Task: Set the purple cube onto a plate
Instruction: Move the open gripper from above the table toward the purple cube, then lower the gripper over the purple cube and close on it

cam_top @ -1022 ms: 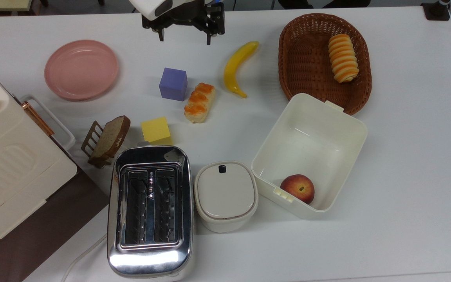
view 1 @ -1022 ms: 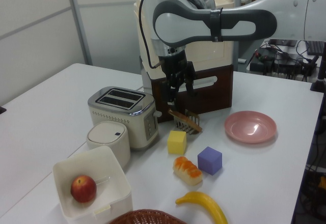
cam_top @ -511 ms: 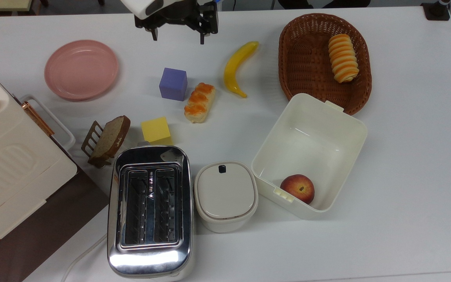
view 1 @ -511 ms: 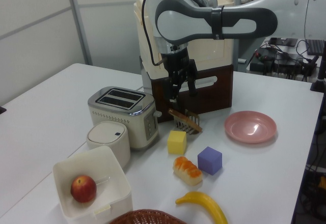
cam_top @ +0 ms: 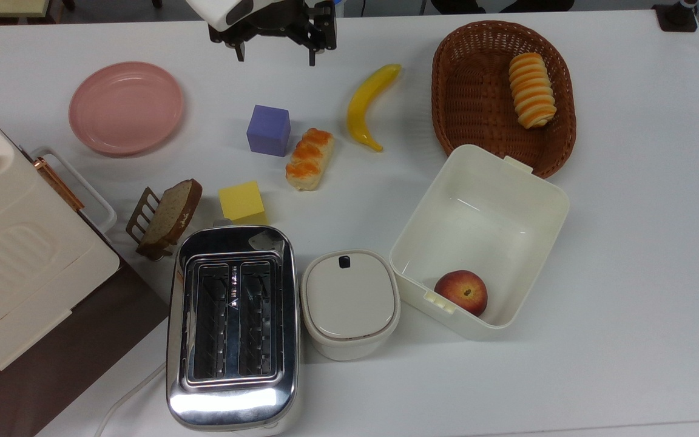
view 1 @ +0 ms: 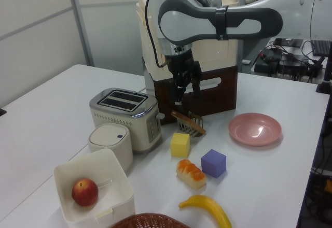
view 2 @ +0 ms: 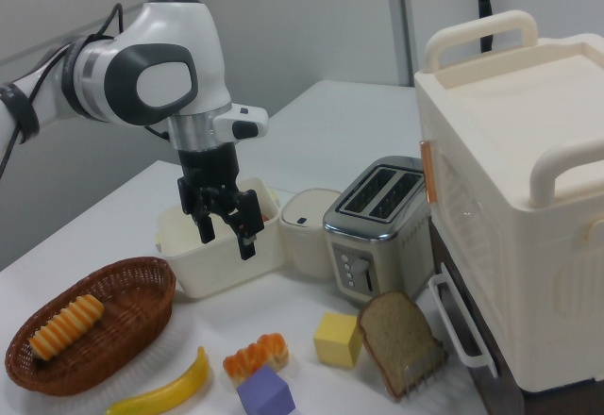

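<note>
On a white table [view 1: 46, 109], the purple cube [view 1: 213, 163] is seen near the front, with an orange-topped pastry [view 1: 191, 173] just beside it on the left view's left and a yellow banana [view 1: 206, 207] nearer still. The pink plate [view 1: 255, 129] is set farther back on the left view's right, apart from the cube and bare. The gripper [view 1: 187, 94] is held above the table with its fingers spread, away from a bread slice in a rack [view 1: 189, 122]. A yellow cube [view 1: 180, 144] is near the left view's middle, and a toaster [view 1: 124, 117] and a peach [view 1: 85, 192] in a white tub [view 1: 111, 163] are seen on the left view's left.
</note>
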Available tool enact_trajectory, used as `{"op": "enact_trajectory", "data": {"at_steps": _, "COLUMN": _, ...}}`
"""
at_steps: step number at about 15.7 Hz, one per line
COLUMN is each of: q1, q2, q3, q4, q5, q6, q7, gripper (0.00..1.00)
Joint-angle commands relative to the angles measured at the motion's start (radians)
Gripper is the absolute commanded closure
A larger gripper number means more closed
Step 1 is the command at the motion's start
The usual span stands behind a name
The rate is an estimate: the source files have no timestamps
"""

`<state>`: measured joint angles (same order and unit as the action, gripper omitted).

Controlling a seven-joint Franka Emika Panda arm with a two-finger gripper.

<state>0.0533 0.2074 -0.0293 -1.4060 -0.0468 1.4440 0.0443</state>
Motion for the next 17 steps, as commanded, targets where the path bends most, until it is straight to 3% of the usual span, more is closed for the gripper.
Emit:
{"op": "enact_trajectory", "data": {"at_steps": 1, "q1": -0.007, "q2": -0.016, "q3": -0.006, "q4": -0.024, "q5": 0.021, "q6": -0.005, "q7": -0.027, "gripper": 0.02}}
{"op": "enact_trajectory", "data": {"at_steps": 10, "q1": -0.009, "q2": -0.017, "q3": -0.006, "q4": -0.077, "q5": 0.018, "q6": 0.022, "q7": -0.055, "gripper": 0.0}}
{"op": "enact_trajectory", "data": {"at_steps": 17, "q1": -0.079, "q2": -0.048, "q3": -0.009, "q4": -0.133, "q5": 0.016, "q6": 0.042, "q7": -0.136, "gripper": 0.0}}
